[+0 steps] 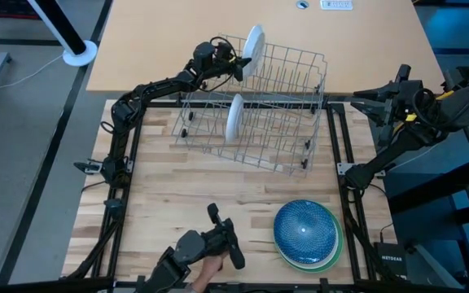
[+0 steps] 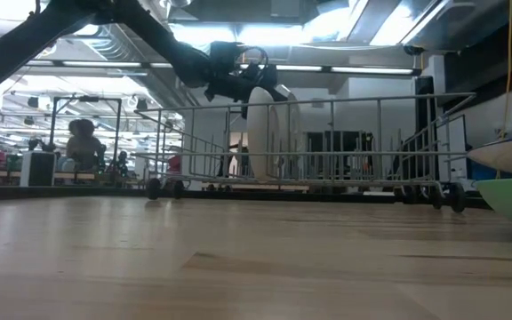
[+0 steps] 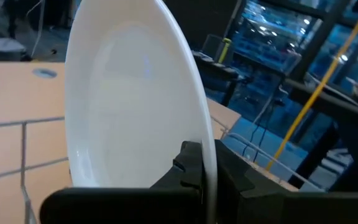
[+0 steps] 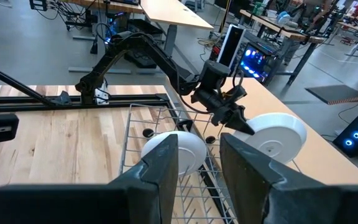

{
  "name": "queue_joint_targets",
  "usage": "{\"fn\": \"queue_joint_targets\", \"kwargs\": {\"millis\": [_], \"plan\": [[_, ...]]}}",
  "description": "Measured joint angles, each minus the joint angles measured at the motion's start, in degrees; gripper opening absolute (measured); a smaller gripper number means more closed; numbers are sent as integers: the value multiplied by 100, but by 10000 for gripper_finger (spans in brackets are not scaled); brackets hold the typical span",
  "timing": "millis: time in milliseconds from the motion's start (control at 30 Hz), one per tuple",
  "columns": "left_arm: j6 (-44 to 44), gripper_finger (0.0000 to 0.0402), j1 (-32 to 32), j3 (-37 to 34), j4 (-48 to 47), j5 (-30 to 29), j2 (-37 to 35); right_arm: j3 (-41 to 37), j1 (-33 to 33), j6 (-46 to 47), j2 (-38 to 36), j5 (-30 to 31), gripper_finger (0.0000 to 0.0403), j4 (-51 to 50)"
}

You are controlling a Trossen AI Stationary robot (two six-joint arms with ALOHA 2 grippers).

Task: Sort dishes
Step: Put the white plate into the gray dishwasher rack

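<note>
Left hand clamped on white plate above wire rack, plate's lower rim hidden.

Light wooden table, wire rack, stacked plates resting on it

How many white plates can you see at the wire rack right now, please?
2: one white plate is pinched on edge in the left gripper above the rack's far end; the other stands upright inside the rack. The stack nearby may hide more.
</note>
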Motion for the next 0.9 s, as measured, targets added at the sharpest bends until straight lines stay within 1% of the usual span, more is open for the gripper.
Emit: {"fn": "queue_joint_targets", "kwargs": {"millis": [100,267,500,733,900], "plan": [[-168,5,0,0,-9,-133,2,0,0,0,0,0,124,1],[-287,2,-2,0,-32,-175,2,0,0,0,0,0,124,0],[-264,21,4,0,-178,-218,2,0,0,0,0,0,124,0],[183,28,-7,-9,-818,-177,13,0,0,0,0,0,124,-1],[607,48,0,-9,-980,-184,13,0,1,0,0,0,124,-1]]}}
